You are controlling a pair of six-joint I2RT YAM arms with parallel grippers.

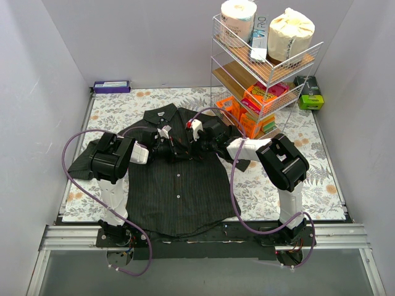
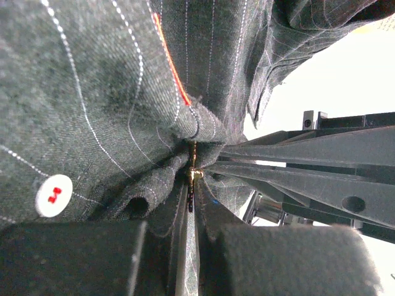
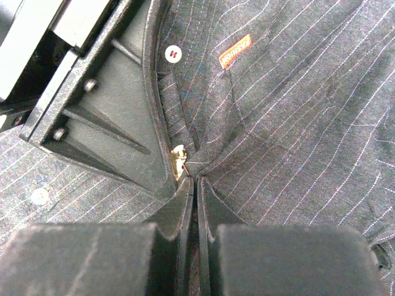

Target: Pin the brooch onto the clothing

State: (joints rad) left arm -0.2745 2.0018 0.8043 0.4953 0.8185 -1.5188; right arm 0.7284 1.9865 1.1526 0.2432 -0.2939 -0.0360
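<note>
while both arms reach in over the chest of the clothing (image 1: 179, 185), which lies front-up on the patterned table (image 1: 308, 179), the whole job narrows to one small gathered fold. the left gripper (image 2: 191, 188) is clamped on that fold, with cloth filling the thin slot between its pads. the right gripper (image 3: 196, 180) is pinched tight on the same ridge from the other side, its tips almost meeting the left's. the brooch (image 3: 179, 159) shows as a small gold glint right at that meeting point. it lies against the tip of the left finger and just beside the right tips, not far from the orange-red label (image 3: 236, 50) and a white button (image 3: 173, 53). i cannot tell whether either set of pads bites the metal itself or only the cloth round it, nor whether the pin is through the cloth.

the risks, as i judge them, all come from how crowded that spot is. if one arm pulls away while the other holds, the fold stretches and the pin could tear out or bend. if a grip loosens before the clasp catches, the brooch could drop into the dark creases, where it would be hard to find. pushing the tips closer could knock finger on finger and skew the pin. lifting could drag the loose clothing out of its flat lay on the table.
</note>
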